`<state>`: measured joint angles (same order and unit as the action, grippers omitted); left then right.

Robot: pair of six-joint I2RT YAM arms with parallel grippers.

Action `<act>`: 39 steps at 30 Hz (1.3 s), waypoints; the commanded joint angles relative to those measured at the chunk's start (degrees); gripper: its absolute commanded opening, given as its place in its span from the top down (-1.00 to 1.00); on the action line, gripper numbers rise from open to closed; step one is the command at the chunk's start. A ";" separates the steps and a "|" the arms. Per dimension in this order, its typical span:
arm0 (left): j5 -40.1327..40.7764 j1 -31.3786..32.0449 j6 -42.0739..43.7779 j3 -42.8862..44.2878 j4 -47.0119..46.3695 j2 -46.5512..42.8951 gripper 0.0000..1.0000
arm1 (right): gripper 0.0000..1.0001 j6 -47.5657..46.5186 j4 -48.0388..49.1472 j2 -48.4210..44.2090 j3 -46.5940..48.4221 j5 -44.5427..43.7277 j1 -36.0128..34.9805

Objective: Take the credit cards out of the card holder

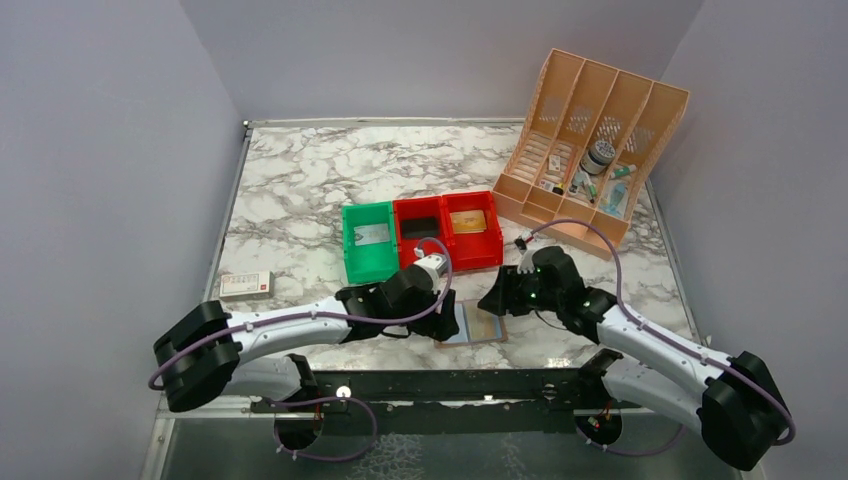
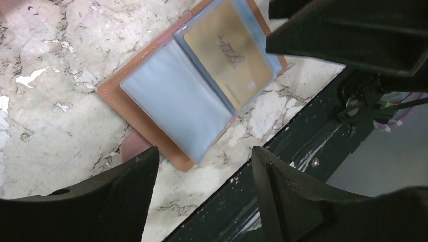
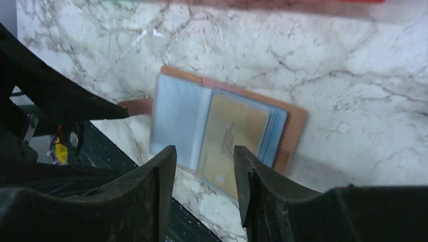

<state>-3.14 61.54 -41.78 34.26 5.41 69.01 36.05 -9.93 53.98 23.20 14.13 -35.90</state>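
Left hand (image 2: 202,169) agape by card holder (image 2: 169,101)

Left arm (image 1: 290,325): white moulded link shells; black joint housings; a large black block at the shoulder end.
Right arm (image 1: 650,345): same white shells and black housings.
Left cable (image 1: 447,268): thin, purple, looped at the wrist and routed along the white link.
Right cable (image 1: 585,224): thin, purple, arched above the wrist housing.
Indicator lights (image 1: 537,272): small green points on the right arm's black wrist housing.
Left hand (image 2: 204,154): two broad black fingers (image 2: 126,201), matte, with a finely grained surface and rounded tips.
Right hand (image 3: 204,151): two black fingers of the same matte finish, dusty on the edges.
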 commanded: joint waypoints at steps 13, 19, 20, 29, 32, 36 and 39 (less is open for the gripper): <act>6.87 1.37 0.05 2.44 -1.20 7.71 -0.11 | 0.18 -0.95 -2.44 7.06 -0.27 1.95 -0.05; 6.63 1.48 -0.14 1.22 -1.62 9.22 0.14 | 0.25 -1.17 -0.60 10.45 -0.77 3.38 -0.05; 6.78 1.48 -0.21 0.98 -1.77 9.30 0.18 | 0.25 -1.16 -0.19 10.92 -0.93 3.63 -0.05; 6.07 1.53 -1.75 -2.02 -5.33 9.55 0.50 | 0.49 -0.20 4.02 10.07 -1.57 7.38 -0.04; 5.94 1.51 -2.07 -2.39 -5.73 9.65 0.54 | 0.55 0.07 4.56 9.56 -1.49 8.52 -0.05; 5.81 1.45 -2.00 -2.57 -5.89 9.86 0.56 | 0.56 -0.01 4.62 9.04 -1.59 9.45 -0.05; 5.70 1.52 -1.99 -2.51 -5.93 10.14 0.59 | 0.56 0.06 4.53 8.93 -1.49 9.49 -0.04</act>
<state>2.22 62.72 -43.22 32.34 1.58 78.24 35.75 -7.81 63.96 22.00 20.86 -35.90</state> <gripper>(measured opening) 0.217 0.222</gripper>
